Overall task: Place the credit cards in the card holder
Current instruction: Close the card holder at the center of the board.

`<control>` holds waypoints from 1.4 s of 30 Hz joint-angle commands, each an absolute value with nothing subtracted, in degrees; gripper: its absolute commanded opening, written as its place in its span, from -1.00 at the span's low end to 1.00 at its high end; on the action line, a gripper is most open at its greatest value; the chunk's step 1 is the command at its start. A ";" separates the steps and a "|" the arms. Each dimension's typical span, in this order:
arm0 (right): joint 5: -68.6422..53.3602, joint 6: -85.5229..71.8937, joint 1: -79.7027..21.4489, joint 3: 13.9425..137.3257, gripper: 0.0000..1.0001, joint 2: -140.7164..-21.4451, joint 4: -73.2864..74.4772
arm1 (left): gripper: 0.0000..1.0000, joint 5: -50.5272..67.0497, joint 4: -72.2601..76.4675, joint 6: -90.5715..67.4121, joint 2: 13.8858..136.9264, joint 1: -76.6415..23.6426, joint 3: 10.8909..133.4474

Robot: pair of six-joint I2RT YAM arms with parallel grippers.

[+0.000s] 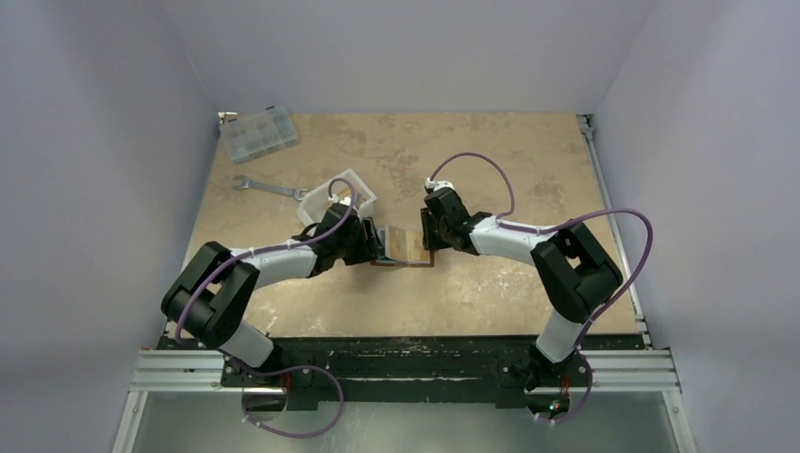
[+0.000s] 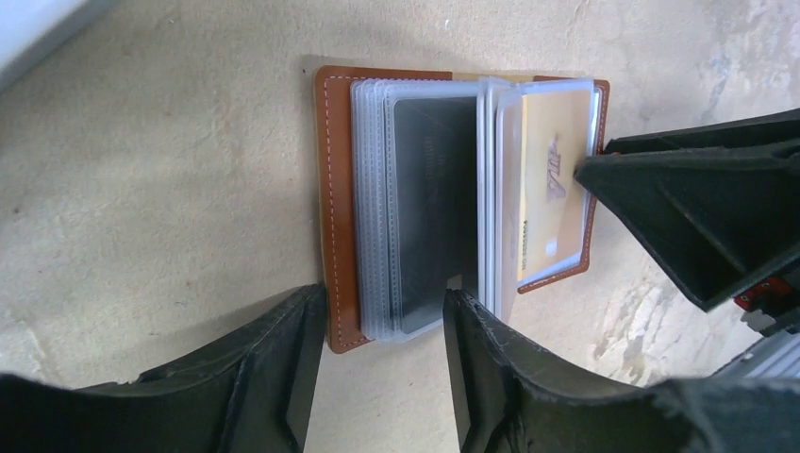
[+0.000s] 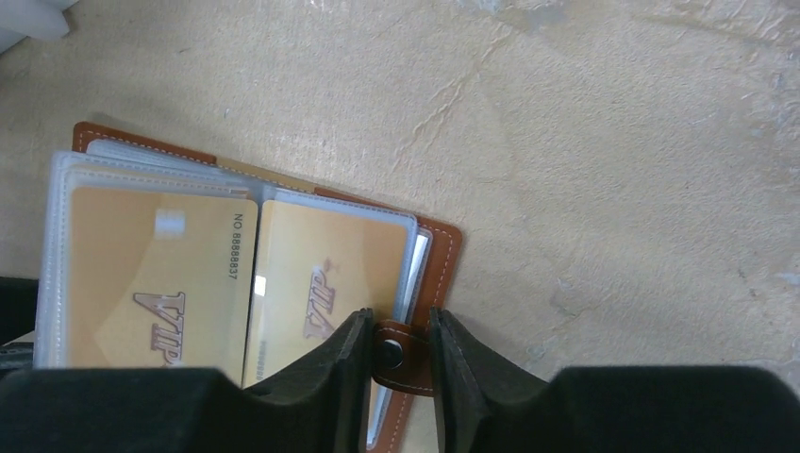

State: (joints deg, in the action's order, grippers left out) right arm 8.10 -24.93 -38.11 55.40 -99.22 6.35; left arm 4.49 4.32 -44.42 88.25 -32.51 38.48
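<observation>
Pinching the snap tab of the card holder (image 3: 443,250), the right gripper (image 3: 397,321) stood narrow, its fingers set against either side of the stud. The left gripper (image 2: 385,294) was half open, astride the near end of the left stack of clear sleeves. Whether it pressed them down I could not tell. The holder lay spread open on the table (image 3: 613,142) between the two arms. Two gold credit cards (image 3: 151,274) sat in facing sleeves, and a dark one showed in the left stack.

By my reckoning the filling was done or nearly so. The next move called for checking that the right-hand gold card sat fully home, then folding the left side over onto the tab side without spilling the sleeves. The fingers cut off the near ends of the sleeves, and the left arm covered part of the white tray (image 1: 357,176), so cards left outside could not be ruled out.
</observation>
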 commanded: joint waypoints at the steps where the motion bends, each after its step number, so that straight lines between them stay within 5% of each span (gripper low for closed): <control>1: 5.61 -25.60 -38.24 54.67 -0.38 -99.35 3.98 | 0.01 10.60 10.84 -48.15 88.68 -32.68 36.98; 10: 2.97 -25.92 -38.20 54.34 -0.66 -100.45 2.04 | -0.01 13.63 13.48 -49.30 83.16 -33.06 39.75; 26: 0.09 -29.11 -35.82 50.73 -0.79 -97.16 -0.90 | -0.03 19.70 19.68 -51.51 92.36 -37.24 47.17; 42: -0.17 -27.54 -31.48 45.60 -0.25 -89.47 1.47 | -0.04 23.26 20.82 -52.25 96.95 -37.62 48.67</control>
State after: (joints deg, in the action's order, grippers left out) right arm 0.23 -28.71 -31.79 46.96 -93.30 -0.03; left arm 21.32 18.41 -51.96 96.53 -37.32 46.41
